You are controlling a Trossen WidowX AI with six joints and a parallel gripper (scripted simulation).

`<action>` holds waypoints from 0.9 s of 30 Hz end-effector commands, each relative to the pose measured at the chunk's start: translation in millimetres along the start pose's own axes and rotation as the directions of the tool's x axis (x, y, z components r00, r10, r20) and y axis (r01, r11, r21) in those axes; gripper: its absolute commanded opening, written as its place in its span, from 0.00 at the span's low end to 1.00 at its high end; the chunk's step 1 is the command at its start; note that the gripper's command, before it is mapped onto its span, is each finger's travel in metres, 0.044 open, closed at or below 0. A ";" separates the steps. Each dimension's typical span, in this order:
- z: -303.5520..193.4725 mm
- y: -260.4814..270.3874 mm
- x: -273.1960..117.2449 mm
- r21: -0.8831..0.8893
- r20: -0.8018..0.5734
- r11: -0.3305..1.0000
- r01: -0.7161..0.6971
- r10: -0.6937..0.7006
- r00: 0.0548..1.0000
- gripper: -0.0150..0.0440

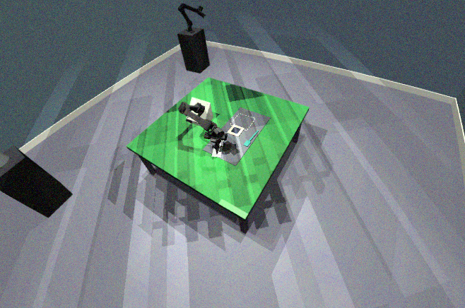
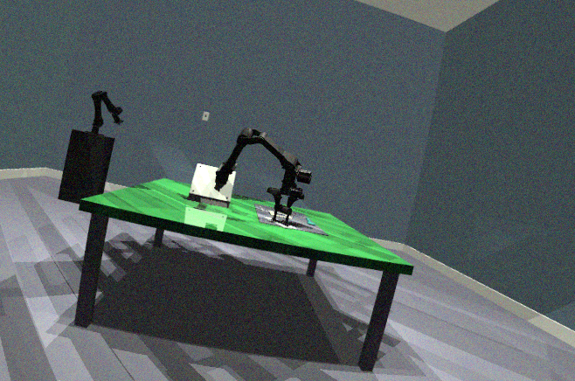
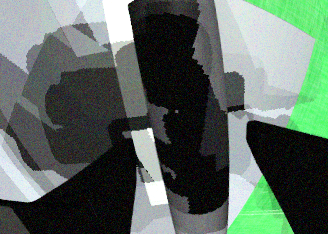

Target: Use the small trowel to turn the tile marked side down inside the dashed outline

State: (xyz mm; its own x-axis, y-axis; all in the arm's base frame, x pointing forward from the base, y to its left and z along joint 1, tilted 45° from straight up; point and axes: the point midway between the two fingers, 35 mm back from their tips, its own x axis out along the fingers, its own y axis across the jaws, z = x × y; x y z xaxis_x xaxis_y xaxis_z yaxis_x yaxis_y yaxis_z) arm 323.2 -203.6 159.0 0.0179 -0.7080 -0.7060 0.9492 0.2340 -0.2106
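Note:
A grey mat [image 1: 263,120] [image 2: 312,227] lies on the green table [image 1: 165,150] [image 2: 139,205]. The tile [image 1: 235,129], white-edged with its dark marked side up, sits at the near corner of the dashed outline [image 1: 254,119]; I cannot tell whether it is inside. My gripper [image 1: 219,145] [image 2: 281,217] [image 3: 192,139] is low over the mat's near end, with its fingers open. The trowel's dark round handle [image 3: 183,114] lies between the parted fingers, with a gap on the right side. Its white blade [image 1: 215,152] rests on the mat, apart from the tile.
A teal strip [image 1: 251,138] lies on the mat right of the tile. A white panel [image 1: 198,102] [image 2: 210,182] stands at the arm's base. A second arm on a black pedestal [image 1: 193,51] [image 2: 86,167] stands beyond the table, and a black box [image 1: 32,184] lies on the floor at left.

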 end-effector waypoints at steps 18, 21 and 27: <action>-0.8 -3.0 -43.1 0.003 0.001 1.000 0.000 0.000 1.000 0.71; -1.5 0.2 -46.3 -0.002 0.004 1.000 -0.014 0.014 1.000 0.76; -5.5 -4.3 -45.7 0.006 -0.050 0.998 -0.062 0.062 0.997 0.76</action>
State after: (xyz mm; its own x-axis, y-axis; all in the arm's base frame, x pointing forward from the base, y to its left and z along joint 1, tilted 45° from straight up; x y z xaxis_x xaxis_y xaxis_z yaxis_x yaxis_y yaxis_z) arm 322.2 -163.8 192.3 0.0526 -0.6845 -0.7271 0.9467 0.2659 -0.1818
